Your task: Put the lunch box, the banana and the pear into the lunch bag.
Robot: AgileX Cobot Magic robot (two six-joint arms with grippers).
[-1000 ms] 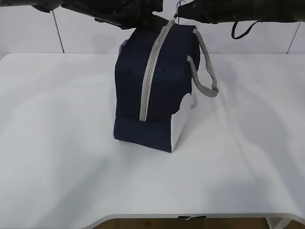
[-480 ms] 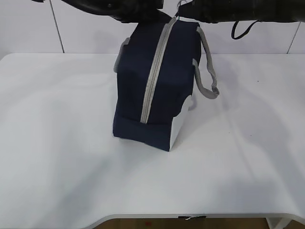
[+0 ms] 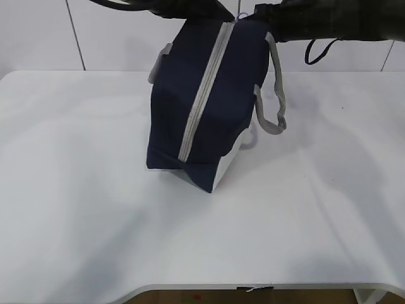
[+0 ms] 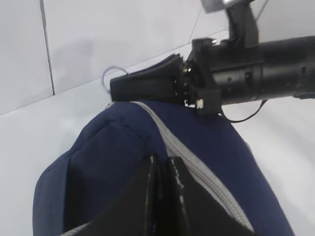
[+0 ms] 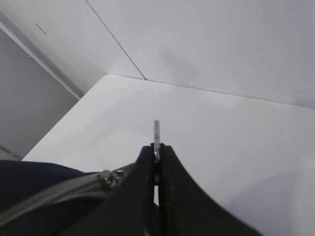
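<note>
Running this one remote. Big white table (image 3: 82, 209), and the only thing on it is the bag (image 3: 202, 101), standing on end near the middle-back with its grey zipper (image 3: 201, 101) facing the camera and looking closed all the way down. It leans a bit, and the near bottom corner seems to sit light on the table. One grey handle (image 3: 276, 95) dangles off the right side. No box, banana or pear visible anywhere, so I'm guessing they're inside, but I can't confirm. My left gripper (image 4: 161, 164) is clamped together on the fabric at the top of the bag. My right gripper (image 5: 156, 153) is pinched shut on the ring pull (image 5: 156, 133), right by the slider. Main worry: if either arm tugs sideways, the bag tips over since it's barely planted. The thin ring could also slip out of the right pinch.
</note>
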